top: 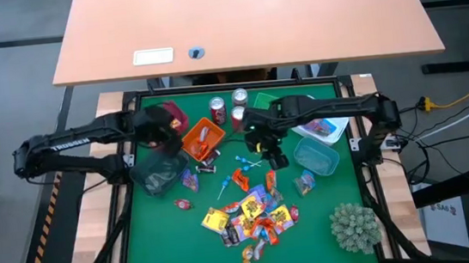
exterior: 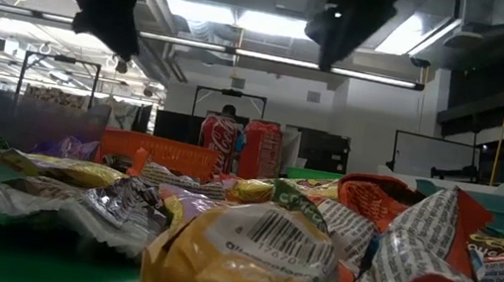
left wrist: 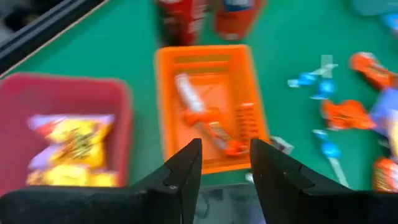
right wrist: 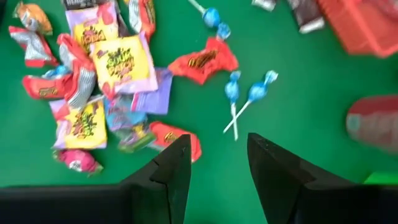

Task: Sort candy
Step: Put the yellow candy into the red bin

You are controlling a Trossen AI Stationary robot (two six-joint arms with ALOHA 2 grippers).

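The candy lies in a loose pile of yellow, orange, red and purple wrappers on the green mat, with blue lollipops at its far side. My left gripper hangs open above the near edge of an orange basket that holds orange-wrapped sweets; in the high view this gripper is left of centre. A red bin beside the basket holds yellow and purple packets. My right gripper is open in the air over bare mat next to the lollipops, and in the high view it is right of the basket.
Three soda cans stand behind the basket. A dark bin sits at the left, a teal bin and a white tray at the right. A spiky plant ball rests at the near right.
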